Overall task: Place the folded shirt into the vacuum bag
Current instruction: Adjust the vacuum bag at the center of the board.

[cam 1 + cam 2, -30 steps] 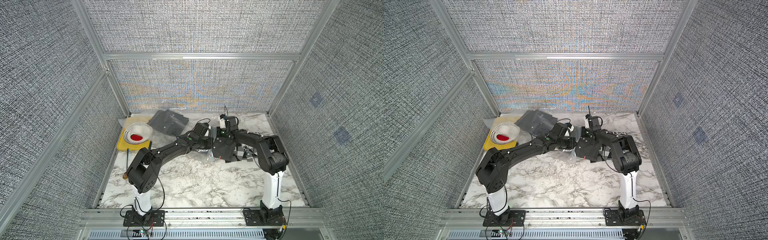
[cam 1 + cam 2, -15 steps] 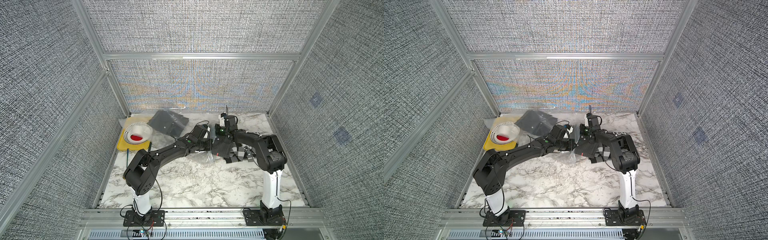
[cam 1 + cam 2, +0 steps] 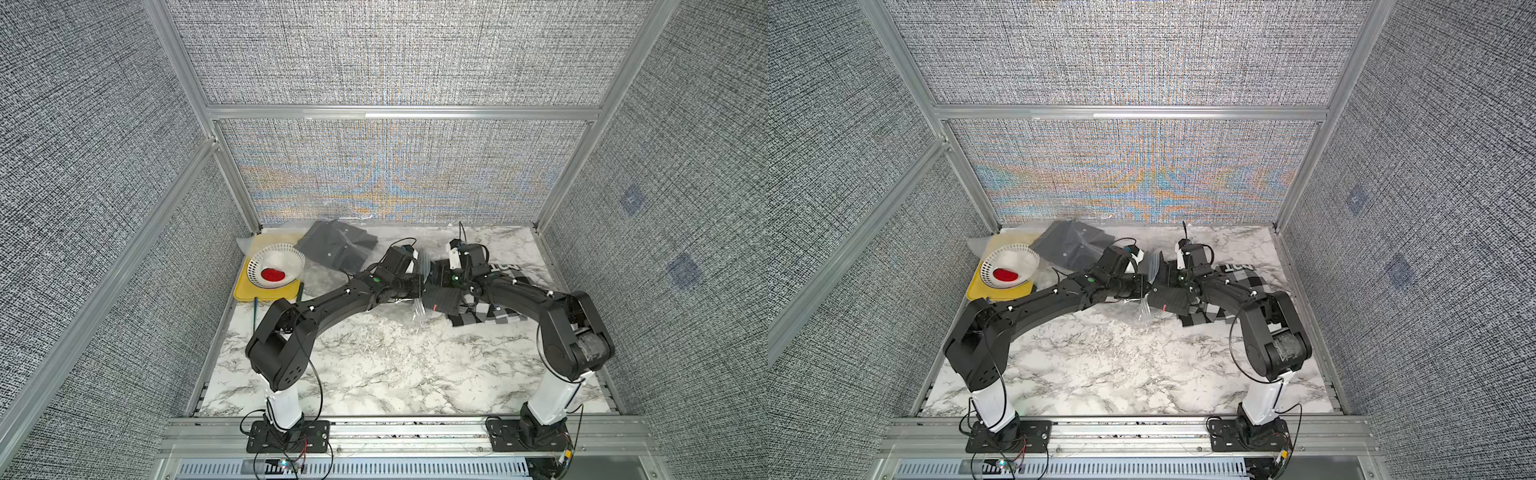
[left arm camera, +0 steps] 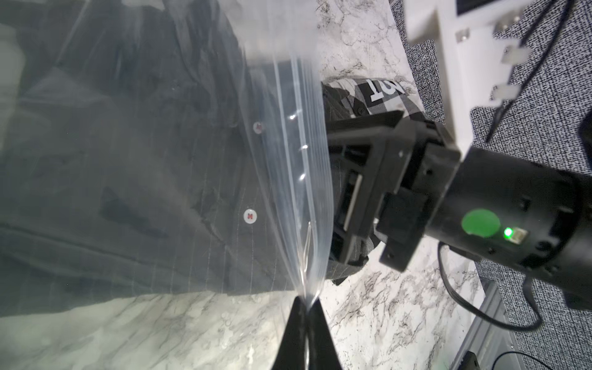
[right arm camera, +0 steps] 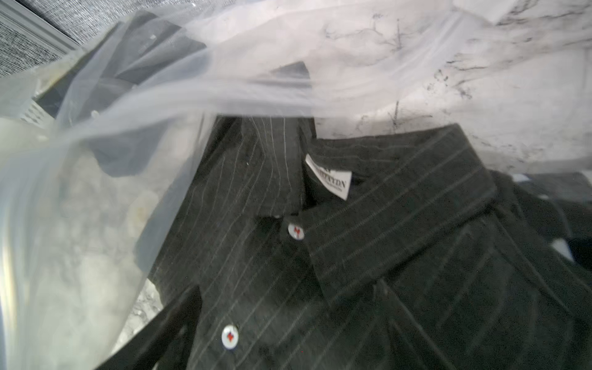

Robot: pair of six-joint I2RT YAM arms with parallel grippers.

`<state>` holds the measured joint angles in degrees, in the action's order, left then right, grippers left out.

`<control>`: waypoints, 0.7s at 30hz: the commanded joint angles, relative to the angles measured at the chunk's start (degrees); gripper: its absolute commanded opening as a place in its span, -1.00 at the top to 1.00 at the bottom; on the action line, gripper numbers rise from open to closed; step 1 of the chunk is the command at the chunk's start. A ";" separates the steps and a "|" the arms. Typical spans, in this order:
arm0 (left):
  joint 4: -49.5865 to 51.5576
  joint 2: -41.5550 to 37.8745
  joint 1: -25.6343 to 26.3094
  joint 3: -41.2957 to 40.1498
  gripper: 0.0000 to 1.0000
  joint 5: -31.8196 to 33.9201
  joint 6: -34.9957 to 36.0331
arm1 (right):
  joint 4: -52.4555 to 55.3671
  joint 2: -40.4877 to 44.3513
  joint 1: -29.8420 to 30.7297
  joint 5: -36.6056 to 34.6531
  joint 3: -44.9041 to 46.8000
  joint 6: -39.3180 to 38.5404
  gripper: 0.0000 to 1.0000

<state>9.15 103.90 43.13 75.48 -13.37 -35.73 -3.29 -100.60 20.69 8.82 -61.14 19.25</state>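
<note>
below, marble tabletop point(image 3: 374, 374), grey mesh walls point(image 3: 374, 62) — left gripper point(image 4: 306, 307) tight on vacuum bag point(image 4: 288, 160), right gripper point(image 4: 339, 192) apart

Grey woven walls point(image 3: 374, 54) in aluminium framing point(image 3: 399, 112) enclose a white marble-patterned tabletop point(image 3: 374, 353), evenly lit.

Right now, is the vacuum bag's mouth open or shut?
Open: the left gripper holds the vacuum bag edge up; the striped shirt reaches inside.
</note>
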 commanded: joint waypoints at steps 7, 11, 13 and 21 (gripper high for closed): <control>-0.46 -1.83 -0.68 -2.39 1.00 0.93 -0.56 | -1.89 0.49 6.92 4.99 2.20 -13.72 -0.50; -2.81 -3.52 -0.86 -4.77 1.00 0.45 -1.77 | -4.71 -2.89 7.35 6.21 1.30 -14.10 -0.36; -3.88 -4.61 -1.08 -5.89 1.00 0.25 -2.52 | -5.91 -4.49 7.60 7.10 1.05 -14.78 -0.35; -4.66 -6.76 -3.44 -7.98 1.00 -0.96 -4.85 | -12.33 -2.81 8.10 7.36 6.95 -15.50 -0.45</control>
<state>7.22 97.78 40.25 67.72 -13.54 -39.29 -11.81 -104.71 28.69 14.83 -56.03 4.16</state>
